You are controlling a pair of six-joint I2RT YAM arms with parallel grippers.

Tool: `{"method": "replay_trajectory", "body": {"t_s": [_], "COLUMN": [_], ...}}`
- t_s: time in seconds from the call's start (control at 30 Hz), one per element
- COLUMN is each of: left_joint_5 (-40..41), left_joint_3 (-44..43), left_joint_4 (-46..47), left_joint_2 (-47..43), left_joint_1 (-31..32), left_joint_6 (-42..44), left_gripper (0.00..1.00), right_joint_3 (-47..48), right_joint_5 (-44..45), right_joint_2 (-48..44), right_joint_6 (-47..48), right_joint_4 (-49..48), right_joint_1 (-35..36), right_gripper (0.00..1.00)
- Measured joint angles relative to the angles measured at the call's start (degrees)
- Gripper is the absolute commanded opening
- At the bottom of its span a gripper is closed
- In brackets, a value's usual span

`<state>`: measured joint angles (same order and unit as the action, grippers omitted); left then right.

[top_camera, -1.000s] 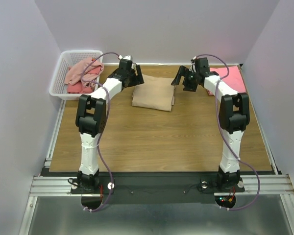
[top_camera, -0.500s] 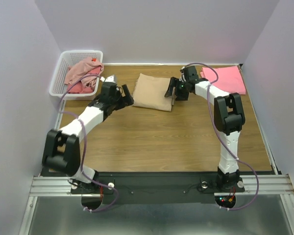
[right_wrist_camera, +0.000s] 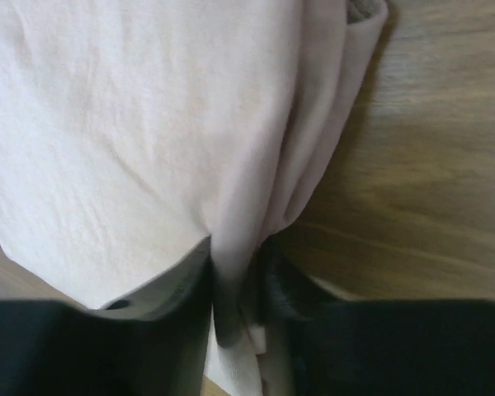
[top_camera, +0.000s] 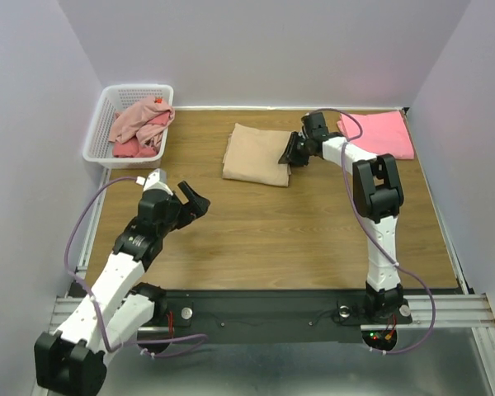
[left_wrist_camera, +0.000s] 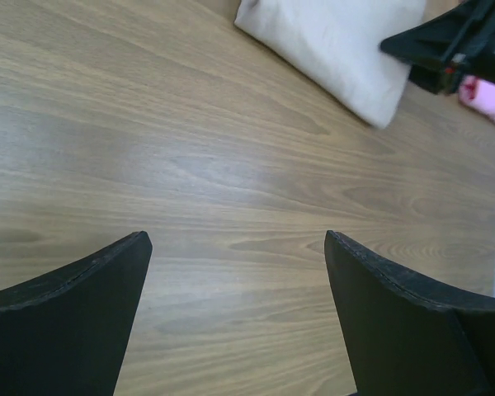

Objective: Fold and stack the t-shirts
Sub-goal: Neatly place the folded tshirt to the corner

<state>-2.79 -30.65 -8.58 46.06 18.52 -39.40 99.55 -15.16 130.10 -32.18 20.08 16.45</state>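
The beige t-shirt (top_camera: 256, 154) lies folded on the table at the back centre. My right gripper (top_camera: 290, 157) is shut on a bunch of cloth at its right edge; the right wrist view shows the beige t-shirt (right_wrist_camera: 132, 124) pinched between the jaws of the right gripper (right_wrist_camera: 235, 272). A folded salmon-pink t-shirt (top_camera: 379, 132) lies flat at the back right. My left gripper (top_camera: 191, 205) hangs open over bare wood at the near left, holding nothing. In the left wrist view the left gripper (left_wrist_camera: 235, 239) is far from the beige t-shirt (left_wrist_camera: 338, 41).
A white lattice basket (top_camera: 95, 136) stands at the back left corner, holding a crumpled dusty-pink shirt (top_camera: 140, 115) and a red one (top_camera: 132, 148). The wooden table (top_camera: 272, 231) is walled by pale panels on three sides.
My left arm has pulled back from the beige t-shirt toward the near left, jaws wide. My right gripper has dropped onto the shirt's right edge and closed on it.
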Motion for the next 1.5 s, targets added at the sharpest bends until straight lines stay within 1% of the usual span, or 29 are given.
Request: {"method": "replay_trajectory", "body": {"t_s": [0.1,0.13,0.27,0.33,0.43,0.57,0.67,0.83,1.17,1.33,1.5], "left_joint_5": [0.7,0.9,2.9,3.7,4.3,4.8,5.4,6.6,9.9,10.9,11.4], "left_joint_3": [0.0,0.0,-0.2,-0.5,-0.7,-0.7,-1.0,-3.0,-5.3,-5.5,-6.0], "left_joint_4": [-2.5,-3.1,-6.8,-8.5,-9.9,-11.2,-11.8,-12.2,-11.5,-10.7,-10.6], "left_joint_2": [-5.6,-6.9,-10.2,-10.4,-10.3,-10.3,-10.1,-8.3,-5.2,-2.5,0.0], "left_joint_1": [0.0,0.0,0.0,0.0,0.0,0.0,0.0,0.0,0.0,0.0,0.0], "left_joint_6": [-1.2,-1.5,-2.3,-2.4,-2.7,-3.0,-3.0,-2.7,-1.4,-0.7,0.0], "left_gripper": [0.98,0.98,0.98,0.98,0.98,0.99,0.99,0.99,0.99,0.99,0.99], "right_joint_3": [0.8,0.9,1.4,1.7,1.7,1.7,2.0,5.0,11.2,17.9,20.0], "right_joint_5": [0.0,-0.1,0.8,2.4,6.2,13.8,18.5,24.8,33.1,34.2,34.1], "right_joint_2": [1.2,1.3,1.3,1.1,-0.1,-3.6,-6.5,-9.4,-9.5,-7.8,-7.4], "right_joint_6": [-0.9,-1.1,-0.3,2.4,8.8,18.9,24.0,32.5,48.9,53.4,57.5], "right_joint_4": [-0.4,-0.5,-0.3,0.1,1.0,3.7,5.5,7.1,9.1,9.6,9.6], "right_joint_1": [0.2,0.2,0.4,0.6,1.2,1.6,1.2,-1.7,-9.9,-12.4,-13.5], "right_gripper": [0.02,0.01,0.0,0.0,0.0,0.0,0.0,0.0,0.01,0.0,0.0]}}
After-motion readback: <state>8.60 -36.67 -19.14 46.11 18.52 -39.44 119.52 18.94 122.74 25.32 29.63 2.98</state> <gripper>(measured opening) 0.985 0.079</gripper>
